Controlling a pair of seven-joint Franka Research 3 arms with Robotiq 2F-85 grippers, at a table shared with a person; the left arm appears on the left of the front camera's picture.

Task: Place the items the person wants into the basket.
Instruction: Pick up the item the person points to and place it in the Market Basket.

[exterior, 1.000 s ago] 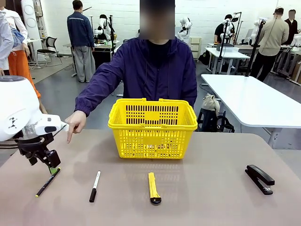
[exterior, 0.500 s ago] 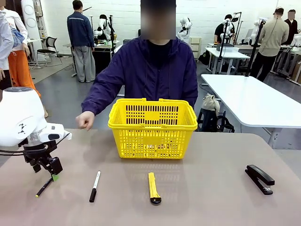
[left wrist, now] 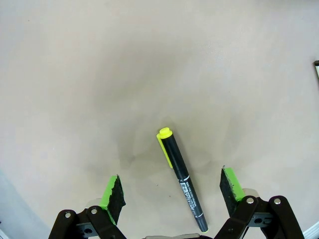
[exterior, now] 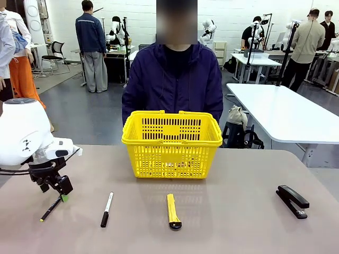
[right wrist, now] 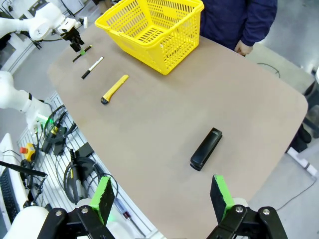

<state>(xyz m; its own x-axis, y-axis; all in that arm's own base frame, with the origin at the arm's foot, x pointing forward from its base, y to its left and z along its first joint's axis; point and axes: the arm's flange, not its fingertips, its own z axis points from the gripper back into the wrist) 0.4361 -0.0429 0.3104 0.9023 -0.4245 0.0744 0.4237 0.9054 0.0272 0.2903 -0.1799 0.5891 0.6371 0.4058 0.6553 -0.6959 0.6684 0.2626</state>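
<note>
- Right gripper [right wrist: 162, 195]: fingers spread apart with nothing between them. It is held high over the robot's side of the table [exterior: 233, 227], looking down along the tabletop.
- Left gripper [left wrist: 172, 185]: fingers spread wide, low over the tabletop at the robot's left. One green pad stands on each side of the pen, and neither touches it.
- Pen [left wrist: 180, 179]: thin black body with yellow ends, lying flat on the table between the open fingers. In the front view its near end pokes out toward the camera from under the gripper.
- Marker [exterior: 107, 209]: white body with the black cap toward the robot. It lies flat near the pen, on its right and apart from it.
- Utility knife [exterior: 173, 210]: yellow with the black tip toward the robot. It lies flat near the middle of the table, in front of the basket and not touching it.
- Stapler [exterior: 292, 200]: black, lying at the robot's right, well apart from the other items.
- Basket [exterior: 172, 142]: bright yellow and upright, standing mid-table beyond the row of items, with its handles down along the rim.
- Person [exterior: 175, 79]: stands at the far edge directly behind the basket. In the right wrist view one hand [right wrist: 243, 48] is at the table edge.
</note>
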